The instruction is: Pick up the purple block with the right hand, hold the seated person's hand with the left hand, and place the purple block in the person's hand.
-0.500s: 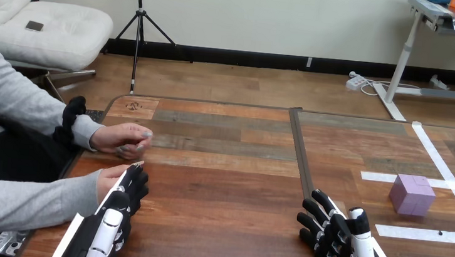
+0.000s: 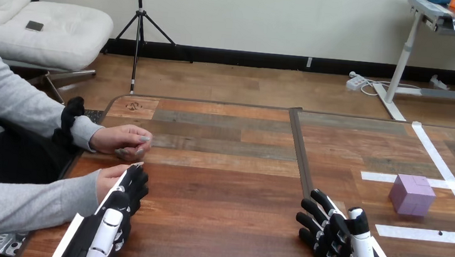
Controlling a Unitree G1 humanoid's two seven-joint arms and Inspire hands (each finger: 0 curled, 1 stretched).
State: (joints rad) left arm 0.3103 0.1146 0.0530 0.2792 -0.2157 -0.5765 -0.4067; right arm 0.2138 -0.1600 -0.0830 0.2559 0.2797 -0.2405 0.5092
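The purple block [image 2: 412,195] sits on the tabletop [image 2: 224,197], close to the right edge. Nothing touches it. White tape lines [image 2: 396,179] lie around it: one behind it, one in front of it, and a long one just beside it on the right.

The right hand [image 2: 333,242] is near the front edge of the tabletop, to the left of the block and closer to the robot. It is apart from the block. Its fingers [image 2: 325,204] are spread out and only a little bent. They hold nothing.

The left hand [image 2: 116,212] is near the front left corner, with its thumb side facing up. Its fingers [image 2: 136,181] reach out straight. They lie along the person's near hand [image 2: 108,180], which comes in over the left edge. The two hands touch side by side. The robot's fingers are not wrapped round the person's hand.

The person's far hand [image 2: 124,140] is farther back along the left edge. It is loosely curled and low over the tabletop. It is apart from the robot's left hand.
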